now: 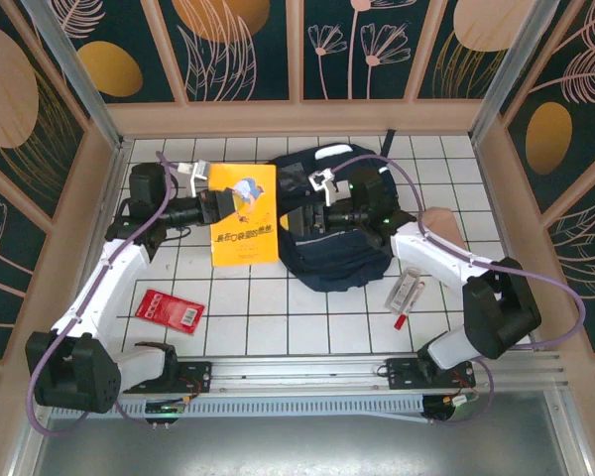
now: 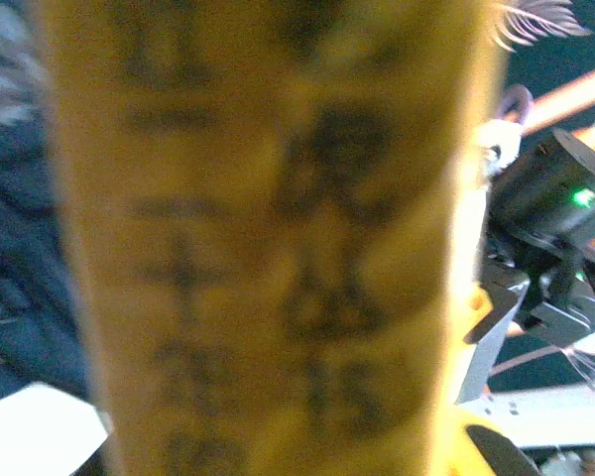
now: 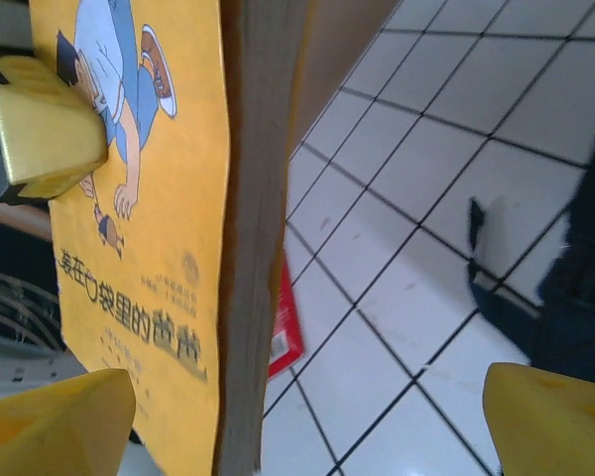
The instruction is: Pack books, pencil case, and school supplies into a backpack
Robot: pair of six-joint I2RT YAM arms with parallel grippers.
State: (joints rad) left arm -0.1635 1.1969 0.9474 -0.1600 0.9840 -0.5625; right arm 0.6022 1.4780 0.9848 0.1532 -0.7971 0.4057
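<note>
The yellow book is held up off the tiles on its left side by my left gripper, which is shut on it; its blurred cover is pressed close to the left wrist camera. My right gripper is open at the book's right edge, above the navy backpack. The book's page edge stands between the right gripper's wide-apart yellow fingertips, untouched. The red booklet lies flat at the front left. The peach pencil case rests right of the backpack. The pen and packet lie in front of it.
Wooden walls box in the white tiled table on three sides. A metal rail with both arm bases runs along the near edge. The right arm's links stretch over the backpack's right side.
</note>
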